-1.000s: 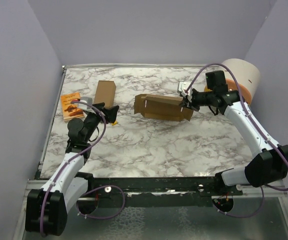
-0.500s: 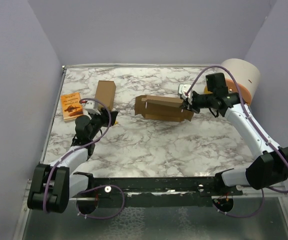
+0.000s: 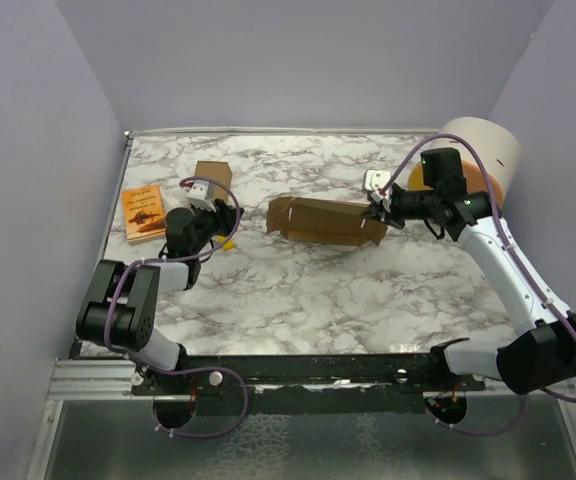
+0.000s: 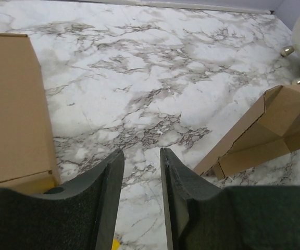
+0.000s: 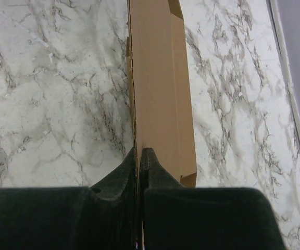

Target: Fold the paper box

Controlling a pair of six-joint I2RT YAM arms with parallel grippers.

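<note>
The paper box (image 3: 320, 220) is plain brown cardboard, partly formed, held up above the middle of the marble table (image 3: 298, 290). My right gripper (image 3: 376, 213) is shut on the box's right end. In the right wrist view its fingertips (image 5: 138, 151) pinch a thin upright cardboard wall of the paper box (image 5: 160, 78), which runs away from the camera. My left gripper (image 3: 222, 233) hovers left of the box, apart from it. In the left wrist view it (image 4: 141, 153) stands narrowly open with only marble between the fingers, and the open end of the paper box (image 4: 275, 130) shows at the right.
A narrower ready-made cardboard box (image 3: 211, 178) stands just behind the left gripper and fills the left edge (image 4: 12, 104) of the left wrist view. An orange booklet (image 3: 144, 212) lies at the table's left edge. A white cylinder (image 3: 483, 150) stands at the far right corner.
The left arm has pulled back and down toward the ready-made box, and its jaws have narrowed. The right gripper has shifted slightly right and up, holding the paper box.
</note>
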